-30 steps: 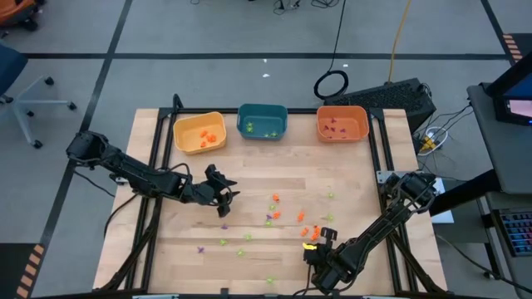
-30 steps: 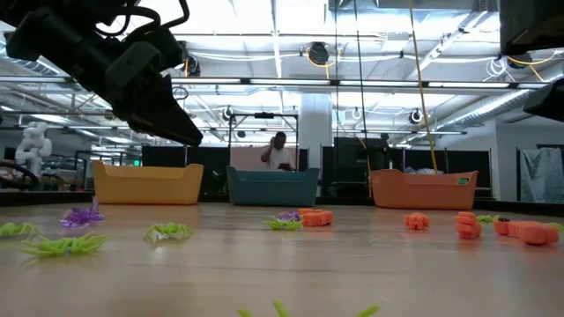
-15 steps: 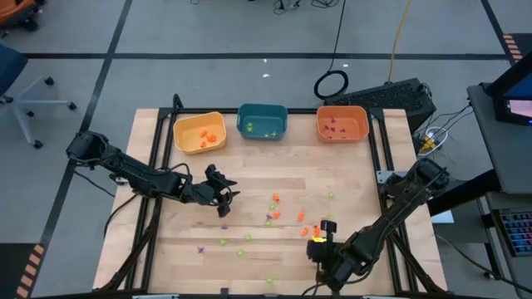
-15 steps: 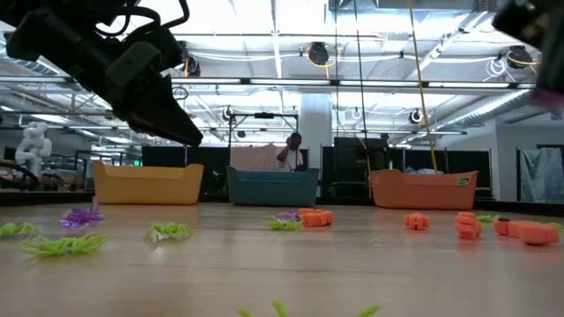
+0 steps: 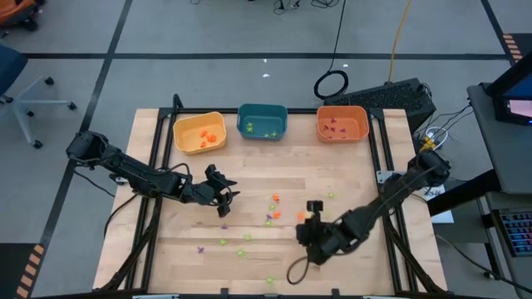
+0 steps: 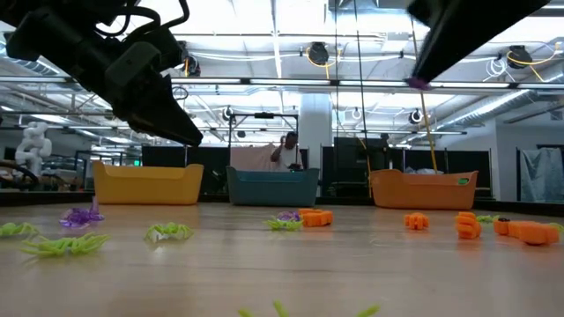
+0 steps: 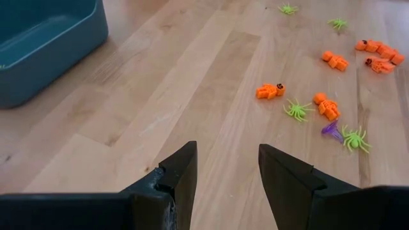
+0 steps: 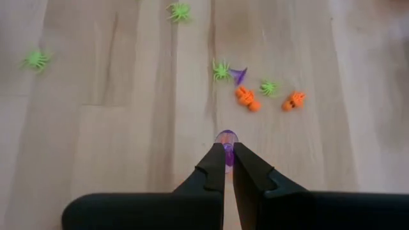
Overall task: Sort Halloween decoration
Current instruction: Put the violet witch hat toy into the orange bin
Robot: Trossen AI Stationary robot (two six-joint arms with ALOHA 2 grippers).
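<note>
From above, the pale wooden table (image 5: 349,170) carries three small plastic bins along its far edge: a yellow bin (image 5: 199,133) toward the left corner, a teal bin (image 5: 263,121) in the middle and an orange bin (image 5: 342,123) toward the right, each with a few trinkets inside. The tiny orange, light-green and purple Halloween trinkets (image 5: 274,208) lie scattered over the middle of the table and toward its near edge. The left gripper (image 5: 223,199) hangs over the left half, the right gripper (image 5: 311,208) over the trinkets near the centre.

At table height, green spider trinkets (image 6: 167,232) and orange figures (image 6: 315,217) lie on the wood before the three bins. A person (image 6: 285,151) stands in the room behind the teal bin.

The left wrist view shows that gripper's fingers (image 7: 181,176) apart and holding nothing, above bare wood.

The right wrist view shows its fingers (image 8: 214,171) clenched on a small purple trinket (image 8: 226,140), raised above the table.
</note>
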